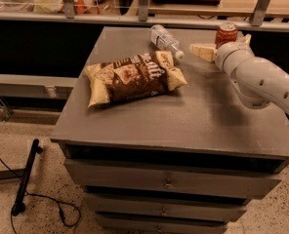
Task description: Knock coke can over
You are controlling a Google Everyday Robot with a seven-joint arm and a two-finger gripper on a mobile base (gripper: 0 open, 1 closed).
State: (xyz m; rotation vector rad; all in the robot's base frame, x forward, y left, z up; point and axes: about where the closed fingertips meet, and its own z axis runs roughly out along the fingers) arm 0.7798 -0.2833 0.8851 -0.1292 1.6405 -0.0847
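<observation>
Red coke can upright, label unreadable | tool spread apart, just beside it

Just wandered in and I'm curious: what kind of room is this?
Probably an office or lab: a grey drawer cabinet, long desks behind, a speckled floor. The pincer sits beside the coke can.

The coke can stands upright near the far right corner of the grey cabinet top. The gripper sits just in front of it, fingers spread. A chip bag lies left of them, and a water bottle lies on its side beyond the bag.
</observation>
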